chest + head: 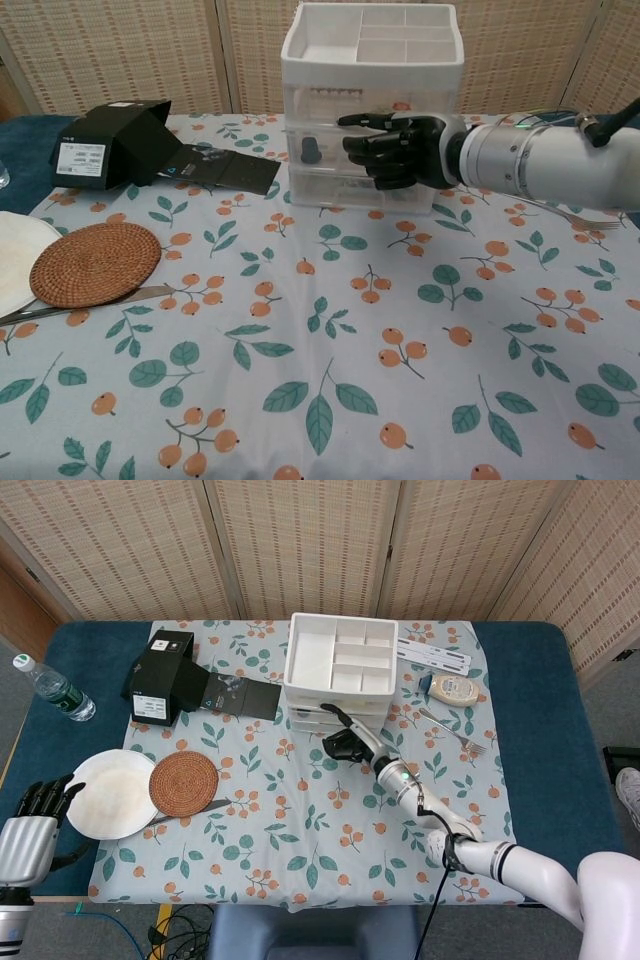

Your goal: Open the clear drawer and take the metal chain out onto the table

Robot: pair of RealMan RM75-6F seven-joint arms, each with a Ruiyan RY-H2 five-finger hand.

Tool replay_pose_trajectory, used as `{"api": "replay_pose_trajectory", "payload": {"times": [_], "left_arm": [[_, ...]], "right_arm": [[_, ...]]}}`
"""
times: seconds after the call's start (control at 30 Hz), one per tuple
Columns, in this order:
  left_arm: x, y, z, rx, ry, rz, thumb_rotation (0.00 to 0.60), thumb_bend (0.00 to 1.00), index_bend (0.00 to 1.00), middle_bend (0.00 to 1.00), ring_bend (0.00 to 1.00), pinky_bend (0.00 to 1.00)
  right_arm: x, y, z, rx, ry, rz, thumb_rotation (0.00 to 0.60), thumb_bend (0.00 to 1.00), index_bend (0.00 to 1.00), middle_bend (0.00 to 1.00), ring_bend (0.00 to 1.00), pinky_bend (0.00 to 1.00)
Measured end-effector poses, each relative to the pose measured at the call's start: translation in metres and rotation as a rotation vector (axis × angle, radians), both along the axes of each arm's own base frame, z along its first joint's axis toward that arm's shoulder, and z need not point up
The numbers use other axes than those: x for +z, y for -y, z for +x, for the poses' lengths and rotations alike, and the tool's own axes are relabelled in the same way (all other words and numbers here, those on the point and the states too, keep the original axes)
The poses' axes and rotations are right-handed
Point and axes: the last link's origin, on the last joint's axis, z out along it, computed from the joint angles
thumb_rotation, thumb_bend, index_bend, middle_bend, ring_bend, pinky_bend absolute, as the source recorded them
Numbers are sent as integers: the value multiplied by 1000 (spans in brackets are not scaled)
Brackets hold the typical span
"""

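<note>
A white organiser (340, 665) (370, 60) with clear drawers stands at the back middle of the table. Its middle clear drawer (325, 150) looks closed, and a small dark object (312, 150) shows through its front. I cannot make out the metal chain. My right hand (347, 745) (392, 150) hovers at that drawer's front, right of the dark object, with the thumb stretched out on top and the other fingers curled in. Nothing shows in its grasp. My left hand (30, 820) hangs off the table's near left corner, fingers apart, holding nothing.
A black box (160, 675) (105, 145) with an open flap lies left of the organiser. A woven coaster (184, 783) (95, 263) and white plate (105, 793) sit front left, a knife (190, 812) beneath them. A fork (455, 730) and squeeze bottle (452, 688) lie right.
</note>
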Motion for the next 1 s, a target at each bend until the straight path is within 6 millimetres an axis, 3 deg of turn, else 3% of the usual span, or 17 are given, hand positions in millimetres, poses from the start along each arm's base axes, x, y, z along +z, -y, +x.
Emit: {"api": "replay_pose_trajectory", "payload": {"times": [0.17,0.47,1.0], "left_arm": [[-1,0,0,5,-3,-3,600,169,158,116,119,94],[-1,0,1,3,-4,-5,600,169,158,116,119,94],[-3,2,0,7,-1,-13,600,169,158,115,119,94]], "right_arm": [[0,2,1,4,3,-3,600,564,41,857,993,1000],[0,0,0,14,0,2,600,569,174,857,993,1000],[-4,-18,-4,39,3,25,600,569,184,858,993,1000]]}}
